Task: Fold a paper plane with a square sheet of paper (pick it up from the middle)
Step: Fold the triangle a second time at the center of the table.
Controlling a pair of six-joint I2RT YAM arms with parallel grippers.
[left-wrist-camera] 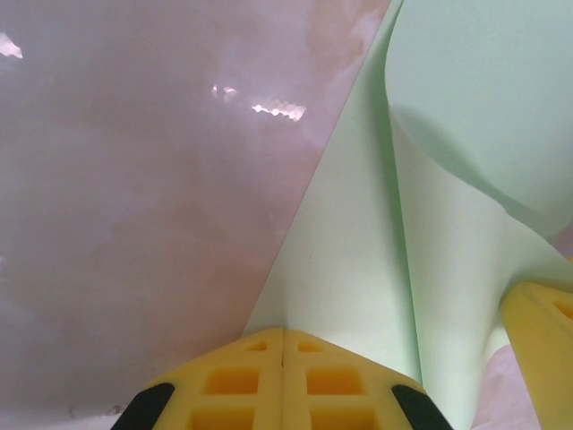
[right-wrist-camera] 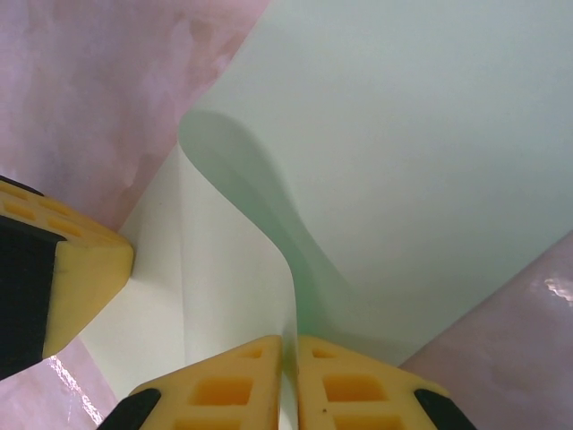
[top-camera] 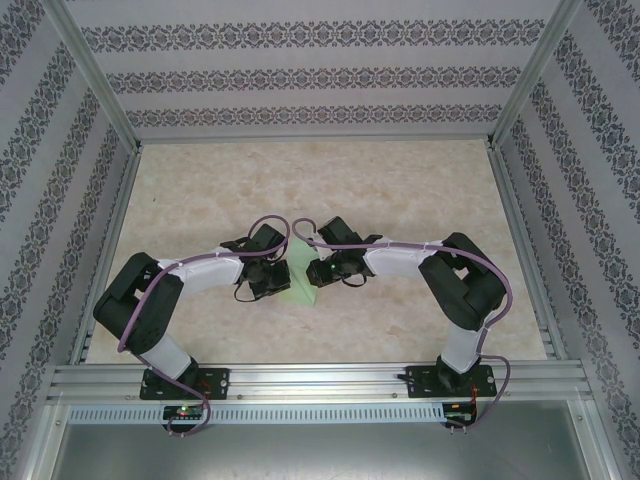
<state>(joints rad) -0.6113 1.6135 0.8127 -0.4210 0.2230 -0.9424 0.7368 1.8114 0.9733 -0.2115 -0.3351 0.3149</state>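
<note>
The square sheet of paper (top-camera: 299, 290) is pale mint green and lies at the table's middle between my two grippers. In the left wrist view the sheet (left-wrist-camera: 358, 269) lies flat, with one flap curling upward on the right. My left gripper (left-wrist-camera: 284, 330) is shut, and its yellow fingertips pinch a corner of the sheet. My right gripper (right-wrist-camera: 289, 339) is slightly open around the raised flap of the sheet (right-wrist-camera: 403, 134), whose edge runs into the thin gap between its fingers. Both grippers (top-camera: 285, 275) (top-camera: 312, 272) face each other closely over the paper.
The marbled beige table (top-camera: 400, 200) is bounded by aluminium rails (top-camera: 320, 380) at the near edge and by patterned walls (top-camera: 320, 70) on three sides. One of the right gripper's fingers (left-wrist-camera: 546, 331) shows beside the paper, and one of the left gripper's fingers (right-wrist-camera: 63, 278) likewise.
</note>
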